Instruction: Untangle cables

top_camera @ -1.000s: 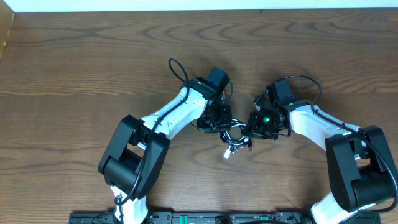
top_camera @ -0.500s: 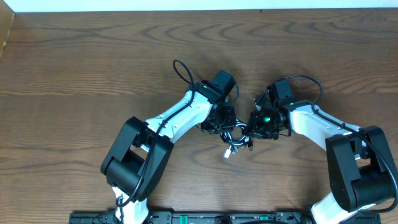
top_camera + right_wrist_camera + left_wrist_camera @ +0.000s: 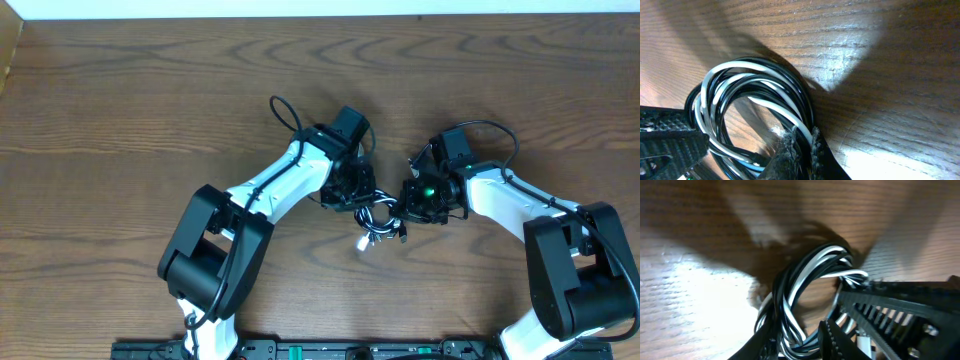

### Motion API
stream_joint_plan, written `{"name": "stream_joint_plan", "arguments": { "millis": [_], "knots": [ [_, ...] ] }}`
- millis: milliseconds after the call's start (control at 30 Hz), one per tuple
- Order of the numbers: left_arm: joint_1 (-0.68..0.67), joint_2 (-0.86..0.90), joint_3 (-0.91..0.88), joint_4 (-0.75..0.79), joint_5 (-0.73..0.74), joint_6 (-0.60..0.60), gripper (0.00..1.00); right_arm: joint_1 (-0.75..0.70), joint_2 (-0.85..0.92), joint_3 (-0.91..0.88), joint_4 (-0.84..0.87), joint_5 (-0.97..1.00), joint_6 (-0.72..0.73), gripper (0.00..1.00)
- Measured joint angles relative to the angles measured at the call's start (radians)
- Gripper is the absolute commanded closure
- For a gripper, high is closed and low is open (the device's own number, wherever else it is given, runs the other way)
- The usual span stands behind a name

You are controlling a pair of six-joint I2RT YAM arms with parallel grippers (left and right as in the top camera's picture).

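The black and white cables [image 3: 378, 218] lie tangled in one coil on the table between my two arms, with a white plug end [image 3: 364, 246] sticking out in front. In the left wrist view the coil [image 3: 805, 287] of black and white strands runs between my left gripper's [image 3: 797, 342] fingers, which are part open. In the right wrist view the same coil [image 3: 752, 95] loops up from my right gripper [image 3: 800, 147], whose frayed finger pads pinch several strands. The other gripper's black ridged finger shows at each view's edge.
The brown wooden table [image 3: 150, 110] extends all round the coil. The table's far edge [image 3: 320, 16] runs along the top. The arm bases and a black rail [image 3: 320, 350] sit at the front edge.
My left arm swung slightly right half a second ago and has come back left. The coil and my right arm have hardly moved.
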Motion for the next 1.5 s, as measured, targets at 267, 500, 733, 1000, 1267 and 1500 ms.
{"name": "stream_joint_plan", "arguments": {
  "millis": [267, 500, 733, 1000, 1267, 1500],
  "knots": [
    [-0.016, 0.000, -0.003, 0.006, -0.013, -0.001, 0.71, 0.000, 0.000, 0.000, 0.000, 0.001, 0.002, 0.99],
    [-0.050, 0.000, -0.020, 0.008, -0.092, -0.021, 0.73, 0.000, 0.000, 0.000, 0.000, 0.002, 0.002, 0.99],
    [-0.053, 0.000, -0.021, 0.007, -0.137, -0.025, 0.89, 0.000, 0.000, 0.000, -0.001, 0.002, 0.002, 0.99],
    [-0.053, 0.000, -0.026, 0.005, -0.150, -0.030, 0.92, 0.000, 0.000, 0.001, -0.008, 0.002, 0.002, 0.99],
    [0.014, -0.066, -0.030, -0.008, -0.050, 0.004, 0.93, 0.002, 0.000, 0.013, -0.060, 0.019, 0.002, 0.99],
    [0.180, -0.239, -0.031, -0.013, 0.069, 0.023, 0.93, 0.005, 0.000, 0.014, -0.069, 0.033, 0.002, 0.99]
  ]
}}
